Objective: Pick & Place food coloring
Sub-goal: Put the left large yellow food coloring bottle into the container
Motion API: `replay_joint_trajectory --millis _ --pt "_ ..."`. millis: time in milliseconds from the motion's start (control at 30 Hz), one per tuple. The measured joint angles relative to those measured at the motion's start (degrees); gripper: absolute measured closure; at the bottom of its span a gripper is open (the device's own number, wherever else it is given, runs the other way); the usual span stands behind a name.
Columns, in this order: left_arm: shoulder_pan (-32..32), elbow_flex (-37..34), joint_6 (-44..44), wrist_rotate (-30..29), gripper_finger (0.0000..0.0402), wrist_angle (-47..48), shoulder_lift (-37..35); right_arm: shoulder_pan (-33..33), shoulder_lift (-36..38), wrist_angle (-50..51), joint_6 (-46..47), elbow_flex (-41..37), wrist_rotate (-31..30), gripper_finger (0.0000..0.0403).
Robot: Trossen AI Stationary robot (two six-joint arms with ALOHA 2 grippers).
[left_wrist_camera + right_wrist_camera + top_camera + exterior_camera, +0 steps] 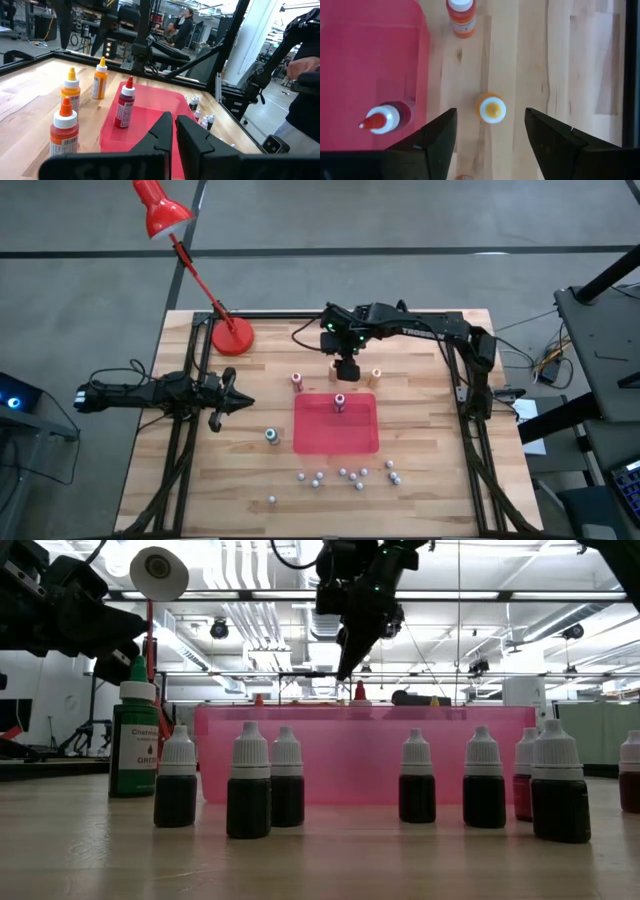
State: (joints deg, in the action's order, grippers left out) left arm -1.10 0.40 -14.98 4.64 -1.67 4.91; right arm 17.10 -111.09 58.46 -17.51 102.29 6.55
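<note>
Hovering w/ my right gripper (490, 137) above the table's far side, just beyond the red tray (335, 424); fingers (437, 137) spread wide, nothing held. Orange food coloring bottle (491, 108) stands upright directly below, centred in the gap between fingers, no contact. Red-capped bottle (382, 119) upright inside tray, beside my one finger. Another orange bottle (460, 17) on the wood farther off. My left gripper (172, 135) waits at table's left side, fingers together, empty.
</note>
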Motion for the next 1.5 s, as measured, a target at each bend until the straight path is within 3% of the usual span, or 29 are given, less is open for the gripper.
replay_joint_trajectory --millis 400,1500 --pt "0.0 0.0 0.0 0.0 0.0402 0.0 0.0 -0.1 -2.5 0.3 -2.3 1.4 -0.7 0.0115" --pt "0.0 0.0 0.0 0.0 0.0402 0.0 0.0 0.7 -2.5 -9.9 -2.6 -8.1 -0.6 0.0124"
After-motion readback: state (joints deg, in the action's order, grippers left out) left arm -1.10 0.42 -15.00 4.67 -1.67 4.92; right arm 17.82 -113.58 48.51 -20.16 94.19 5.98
